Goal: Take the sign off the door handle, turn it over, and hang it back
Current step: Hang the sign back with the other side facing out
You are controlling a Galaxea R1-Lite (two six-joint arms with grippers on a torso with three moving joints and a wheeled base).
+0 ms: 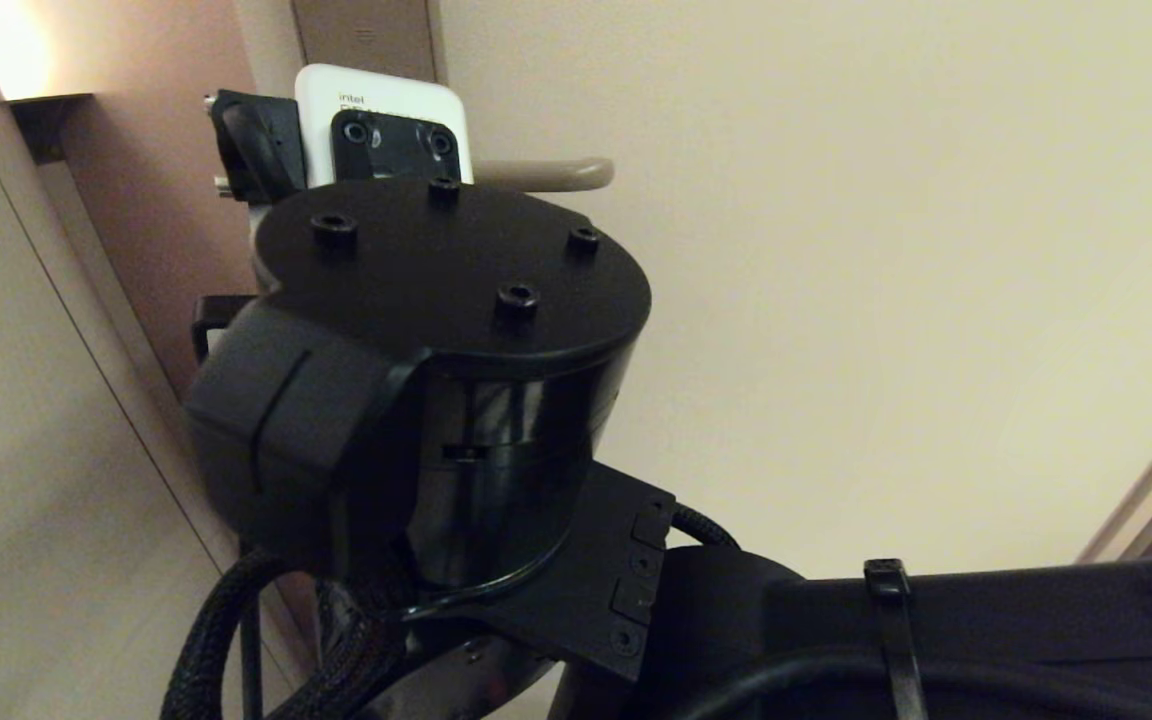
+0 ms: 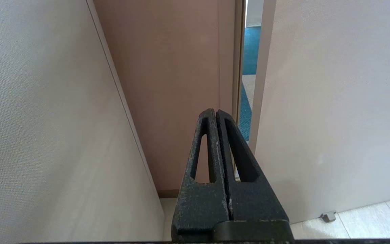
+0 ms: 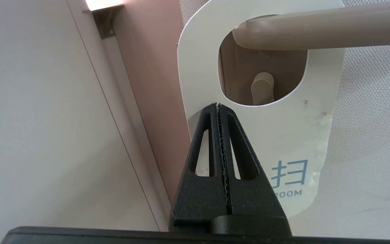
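Sign point(image 3: 293, 135): flat white card, oval hole | door handle point(image 3: 317, 30): smooth beige lever

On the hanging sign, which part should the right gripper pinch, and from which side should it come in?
Pinch the sign at its free side edge below the oval hole, coming in edge-on from the door-frame side. The card is thin and flat against the door, and the door handle fills the hole's top. The right gripper, fingers together, sits in front of that lower-hole area.

Items counted: one sign point(image 3: 283, 142), white face showing; one door handle point(image 3: 323, 28); one small knob point(image 3: 262, 86) visible through the sign's single hole; two grippers, right gripper point(image 3: 219, 105) and left gripper point(image 2: 216, 112).
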